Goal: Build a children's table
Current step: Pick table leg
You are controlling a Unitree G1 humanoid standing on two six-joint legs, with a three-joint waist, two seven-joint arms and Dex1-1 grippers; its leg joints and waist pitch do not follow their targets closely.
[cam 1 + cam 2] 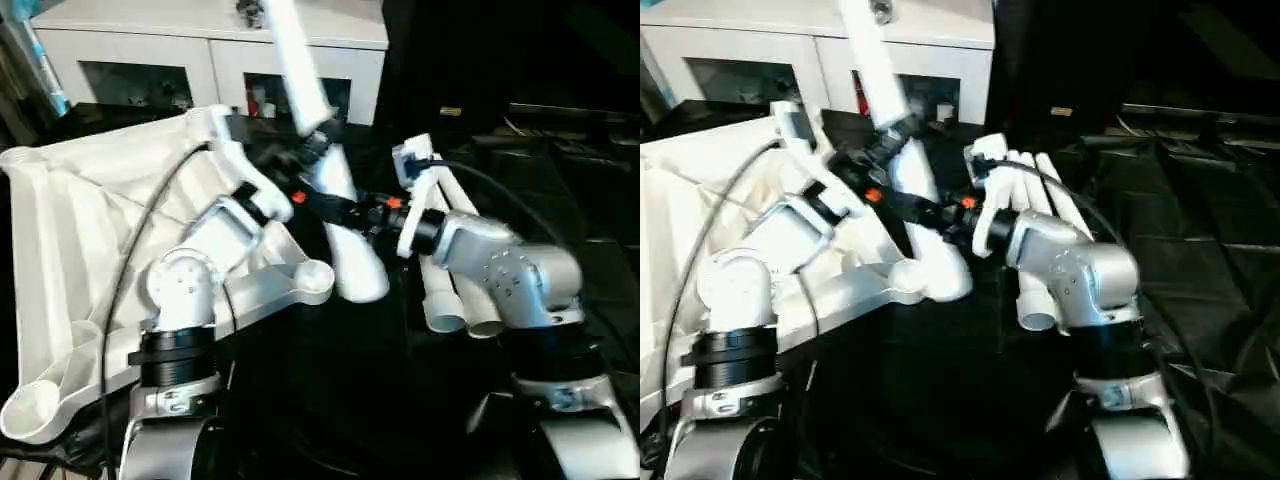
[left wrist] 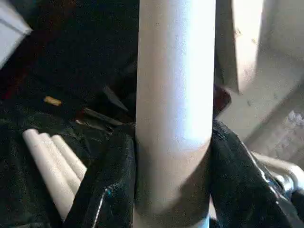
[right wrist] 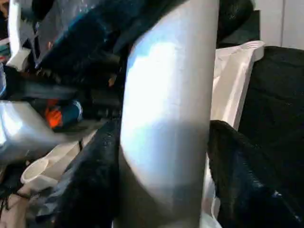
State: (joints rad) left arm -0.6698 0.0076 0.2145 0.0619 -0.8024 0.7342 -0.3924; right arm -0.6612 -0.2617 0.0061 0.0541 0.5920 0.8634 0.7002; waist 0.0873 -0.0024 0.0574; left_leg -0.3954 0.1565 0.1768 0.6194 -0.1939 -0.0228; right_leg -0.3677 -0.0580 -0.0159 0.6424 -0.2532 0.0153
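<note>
Head stereo pair looks forward and down over both forearms. Each wrist camera sights along its own fingers, close on the leg [image 2: 175, 95]; all four views share this leg.

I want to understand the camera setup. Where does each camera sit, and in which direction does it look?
Left eye view: on the head, looking forward and down at the tabletop and the held leg; both silver forearms show.
Right eye view: same head camera, slightly to the side; same scene, with spare legs.
Left wrist view: on the left wrist, looking along the left gripper, whose fingers flank the leg.
Right wrist view: on the right wrist, looking along the right gripper around the same leg.
Both wrist views share that leg.
</note>
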